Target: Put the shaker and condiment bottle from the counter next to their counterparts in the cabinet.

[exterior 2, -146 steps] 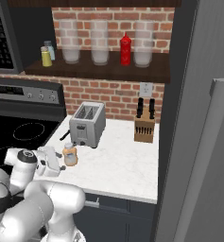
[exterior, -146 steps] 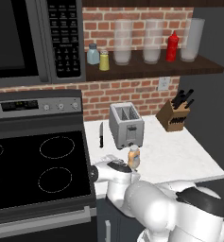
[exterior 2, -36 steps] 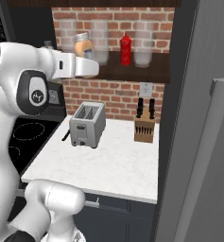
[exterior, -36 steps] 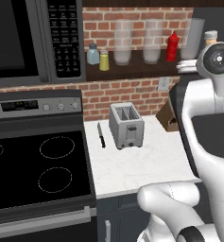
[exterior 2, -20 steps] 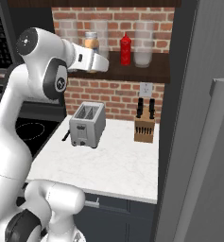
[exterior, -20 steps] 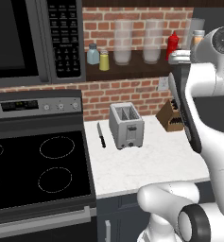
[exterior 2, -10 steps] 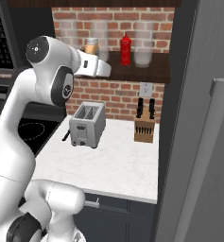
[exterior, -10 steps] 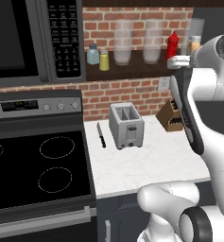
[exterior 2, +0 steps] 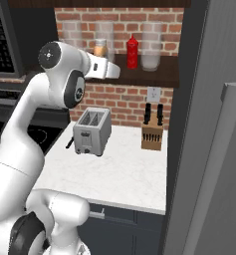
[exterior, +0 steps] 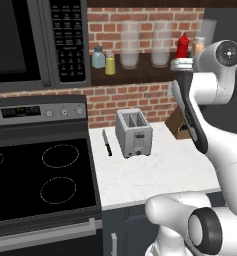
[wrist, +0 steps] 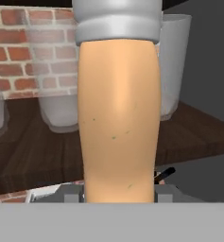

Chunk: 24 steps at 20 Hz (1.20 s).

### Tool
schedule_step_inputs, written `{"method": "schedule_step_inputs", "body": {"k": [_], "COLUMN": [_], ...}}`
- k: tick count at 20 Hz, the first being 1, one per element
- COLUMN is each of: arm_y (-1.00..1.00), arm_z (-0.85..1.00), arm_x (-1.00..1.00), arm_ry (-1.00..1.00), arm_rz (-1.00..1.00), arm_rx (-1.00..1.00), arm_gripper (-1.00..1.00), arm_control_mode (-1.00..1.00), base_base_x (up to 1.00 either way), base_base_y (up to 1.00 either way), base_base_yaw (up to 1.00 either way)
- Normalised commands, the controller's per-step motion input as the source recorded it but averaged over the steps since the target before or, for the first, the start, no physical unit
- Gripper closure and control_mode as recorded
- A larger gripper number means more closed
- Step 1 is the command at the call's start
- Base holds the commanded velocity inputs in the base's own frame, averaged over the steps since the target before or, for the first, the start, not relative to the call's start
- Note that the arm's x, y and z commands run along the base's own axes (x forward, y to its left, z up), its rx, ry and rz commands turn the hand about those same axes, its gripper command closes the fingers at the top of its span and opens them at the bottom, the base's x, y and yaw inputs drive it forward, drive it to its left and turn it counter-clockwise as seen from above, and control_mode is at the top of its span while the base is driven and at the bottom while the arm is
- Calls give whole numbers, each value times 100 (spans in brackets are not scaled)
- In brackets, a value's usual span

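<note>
You had the gripper (wrist: 118, 191) clenched on the condiment bottle (wrist: 118, 118), held upright at the cabinet (exterior: 140, 75) shelf in the upper right of the left base view, so you needed to ease it down just beside the red squeeze bottle (exterior: 183, 46) without tipping it.
</note>
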Motion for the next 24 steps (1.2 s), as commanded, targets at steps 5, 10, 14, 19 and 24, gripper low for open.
{"method": "schedule_step_inputs", "body": {"k": [5, 10, 14, 19, 24], "arm_y": [0, -6, -16, -24, -18], "arm_z": [0, -4, -23, -13, -1], "arm_x": [57, 45, 35, 28, 18], "arm_ry": [0, 0, 0, -4, -7], "arm_rz": [0, 0, 0, 2, 0], "arm_rx": [0, 1, 0, 0, 0], "arm_gripper": [100, 100, 100, 100, 100], "arm_control_mode": [-100, -100, -100, -100, -100], "base_base_x": [0, 0, 0, 0, 0], "base_base_y": [0, 0, 0, 0, 0], "base_base_yaw": [0, 0, 0, 0, 0]}}
